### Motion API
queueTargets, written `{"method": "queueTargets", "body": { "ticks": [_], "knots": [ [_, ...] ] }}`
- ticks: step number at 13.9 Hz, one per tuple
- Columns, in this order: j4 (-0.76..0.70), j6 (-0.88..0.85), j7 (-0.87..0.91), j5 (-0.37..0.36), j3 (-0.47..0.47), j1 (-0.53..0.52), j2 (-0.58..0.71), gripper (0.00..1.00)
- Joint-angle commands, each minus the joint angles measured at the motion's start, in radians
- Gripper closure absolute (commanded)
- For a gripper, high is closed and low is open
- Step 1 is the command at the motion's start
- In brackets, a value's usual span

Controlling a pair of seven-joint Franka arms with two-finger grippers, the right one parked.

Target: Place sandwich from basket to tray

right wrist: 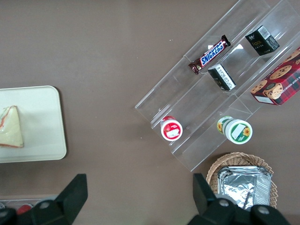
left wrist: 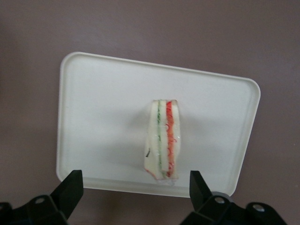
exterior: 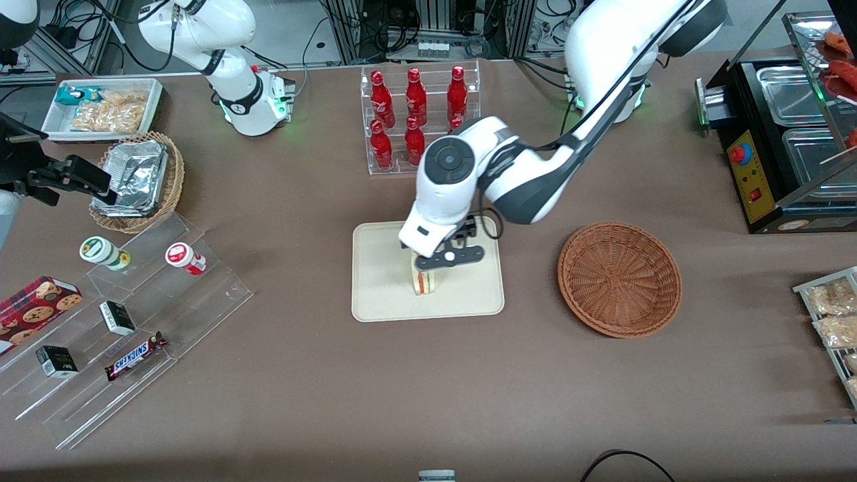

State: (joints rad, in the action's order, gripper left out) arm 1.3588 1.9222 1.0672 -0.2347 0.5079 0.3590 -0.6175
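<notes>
The sandwich (exterior: 424, 282), a pale wedge with red and green filling, rests on the cream-beige tray (exterior: 381, 294) near its middle. It also shows in the left wrist view (left wrist: 163, 140) on the tray (left wrist: 93, 117), and in the right wrist view (right wrist: 11, 127). My left gripper (exterior: 428, 262) hangs high above the sandwich. In the left wrist view its fingers (left wrist: 70, 187) stand wide apart and empty, clear of the sandwich. The reddish-brown basket (exterior: 620, 278) sits empty beside the tray, toward the working arm's end.
A clear rack of red bottles (exterior: 416, 114) stands farther from the front camera than the tray. A clear stepped shelf of snacks (exterior: 120, 335) and a lighter wicker basket with foil containers (exterior: 137, 181) lie toward the parked arm's end. A black food warmer (exterior: 783, 134) stands at the working arm's end.
</notes>
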Motion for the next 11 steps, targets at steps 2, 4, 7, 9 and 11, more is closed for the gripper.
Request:
{"method": "queueTargets", "body": {
  "ticks": [2, 4, 7, 9, 11],
  "knots": [
    [0.033, -0.119, -0.027, -0.009, 0.003, -0.076, 0.073, 0.0],
    [0.039, -0.231, -0.059, -0.003, 0.003, -0.113, 0.108, 0.0],
    [0.117, -0.279, -0.19, -0.002, 0.003, -0.205, 0.185, 0.0],
    [0.202, -0.27, -0.216, -0.002, 0.003, -0.264, 0.257, 0.0],
    [0.247, -0.272, -0.298, 0.0, 0.004, -0.316, 0.303, 0.0]
  ]
}}
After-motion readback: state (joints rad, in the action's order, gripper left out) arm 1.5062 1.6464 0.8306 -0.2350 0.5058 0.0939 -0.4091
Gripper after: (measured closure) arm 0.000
